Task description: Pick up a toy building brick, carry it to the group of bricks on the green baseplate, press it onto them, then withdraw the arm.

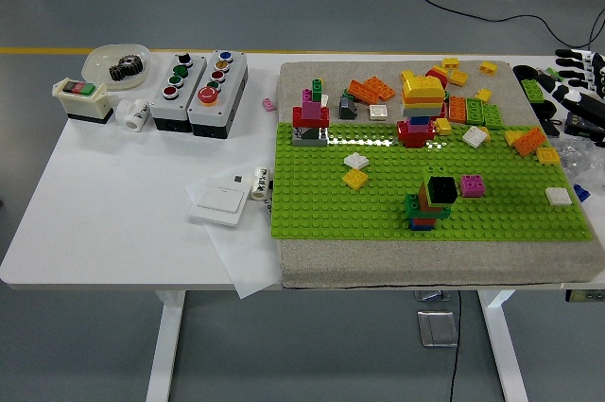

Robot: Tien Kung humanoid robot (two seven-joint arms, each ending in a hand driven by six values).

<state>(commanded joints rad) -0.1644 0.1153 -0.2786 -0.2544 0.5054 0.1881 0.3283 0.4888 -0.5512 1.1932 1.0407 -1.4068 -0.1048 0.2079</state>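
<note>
A grey floor with a yellow line lies behind the white bench (113, 232). In the head view, the right hand (581, 90) hovers at the bench's right edge, black and white fingers spread loosely, holding nothing. To the hand's left, a grey mat (397, 274) carries the green baseplate (378, 213). Loose bricks (473, 109) lie scattered just left of the hand, along the baseplate's far edge. Farther left and nearer the camera stands a small stack (430, 201) topped by a black brick, a pink brick (473, 185) just beside it. A taller stack (421, 104) with a yellow top stands at the far edge, and a red and pink stack (311, 116) farther left. Well to the left sit two button boxes (198, 85).
</note>
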